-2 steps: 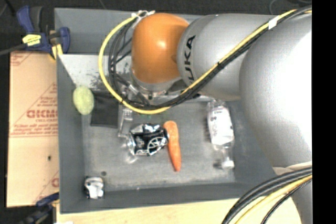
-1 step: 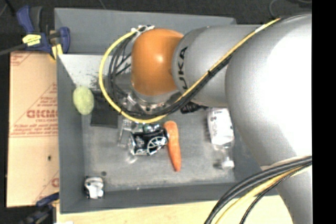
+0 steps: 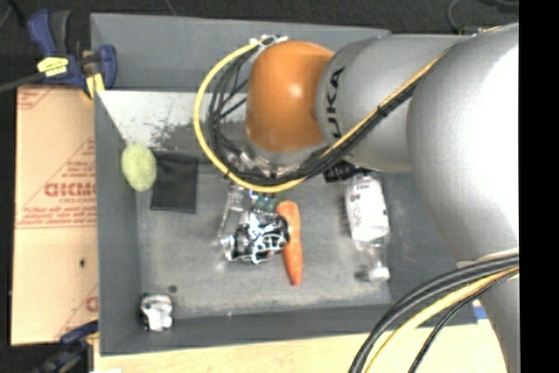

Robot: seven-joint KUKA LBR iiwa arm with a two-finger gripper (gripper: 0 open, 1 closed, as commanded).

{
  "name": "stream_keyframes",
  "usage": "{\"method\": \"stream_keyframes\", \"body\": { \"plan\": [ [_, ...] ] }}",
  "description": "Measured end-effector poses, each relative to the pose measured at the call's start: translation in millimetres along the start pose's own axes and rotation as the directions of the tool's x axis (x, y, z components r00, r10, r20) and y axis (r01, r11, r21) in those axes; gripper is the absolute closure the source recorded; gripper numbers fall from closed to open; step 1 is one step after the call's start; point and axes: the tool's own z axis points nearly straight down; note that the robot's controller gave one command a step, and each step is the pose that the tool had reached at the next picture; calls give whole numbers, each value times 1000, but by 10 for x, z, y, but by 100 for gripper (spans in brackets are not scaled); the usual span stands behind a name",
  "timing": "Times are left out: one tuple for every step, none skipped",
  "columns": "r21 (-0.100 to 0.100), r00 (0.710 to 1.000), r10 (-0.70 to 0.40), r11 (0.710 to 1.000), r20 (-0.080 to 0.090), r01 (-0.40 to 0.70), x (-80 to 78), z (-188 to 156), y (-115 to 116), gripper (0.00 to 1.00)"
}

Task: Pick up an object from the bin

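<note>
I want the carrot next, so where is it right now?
The orange carrot lies near the middle of the bin in the camera view, just to the view's right of the pincer, with the clear bottle further right.

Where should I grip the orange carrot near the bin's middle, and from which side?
From straight above, close across the width of the carrot just below its middle. It lies flat, tapering toward the view's bottom, and a black-and-white tangle crowds one side of its upper half, so lower down likely leaves more room.

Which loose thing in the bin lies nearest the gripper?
The orange carrot, right beside the gripper mid-bin. The pale green ball, black pad and clear bottle lie farther off.
</note>
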Motion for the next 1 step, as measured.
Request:
{"method": "stream_keyframes", "body": {
  "plan": [
    [-1, 994, -105, 994, 13, 105, 34, 65, -275, 0]
  ]
}}
